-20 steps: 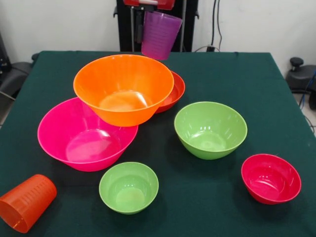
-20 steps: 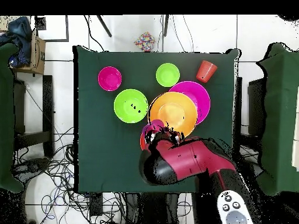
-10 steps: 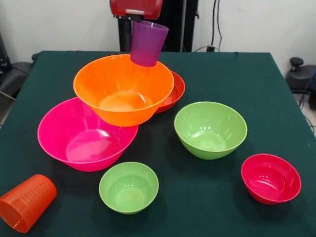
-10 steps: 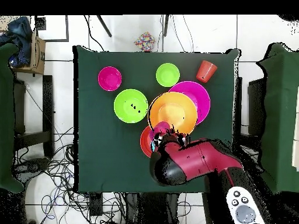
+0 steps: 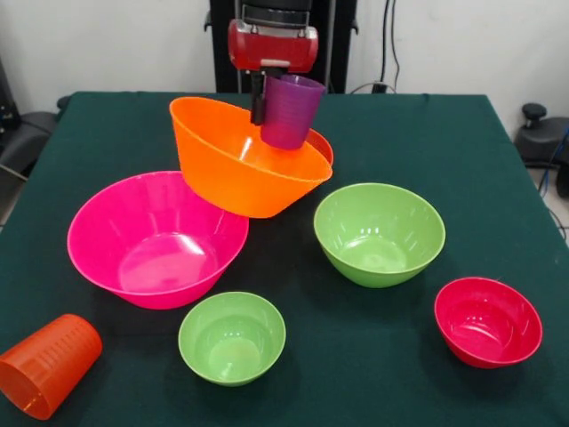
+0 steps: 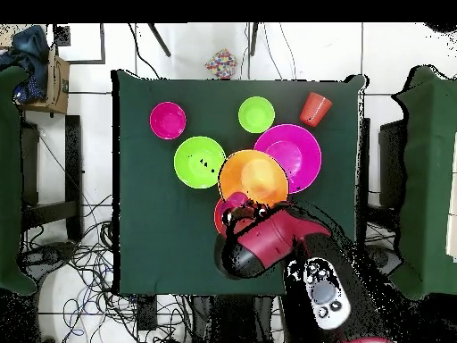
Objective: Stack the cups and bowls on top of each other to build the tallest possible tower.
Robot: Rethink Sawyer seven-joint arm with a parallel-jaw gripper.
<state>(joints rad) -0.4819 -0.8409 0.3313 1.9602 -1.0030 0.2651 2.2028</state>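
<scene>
Gripping the rim of the translucent purple cup (image 5: 292, 110), the pincer (image 5: 264, 105) hangs from its glossy red housing with one dark finger running down the cup's outer wall; the ribbed, tapered tumbler is held with its base at the rim of the large orange bowl (image 5: 247, 160). That bowl, smooth and shiny, is tilted steeply, its near rim raised and its far wall dipping toward the back of the worktop (image 5: 498, 178), which is covered in dark green cloth. It rests on the shallow red-orange bowl (image 5: 324, 145), of which only a sliver of rim shows behind it. Together these form the tower.

Just beside the orange bowl, the large pink bowl (image 5: 156, 240) stands upright on the cloth, its inside reflecting light. Other round plastic bowls stand apart from each other: a medium lime green bowl (image 5: 379, 233), a small lime green bowl (image 5: 232, 337) and a small crimson bowl (image 5: 488, 321). An orange cup (image 5: 46, 364) with fine ridges lies on its side near the front corner.

From above, the arm (image 6: 268, 246) covers part of the red-orange bowl and the purple cup.
</scene>
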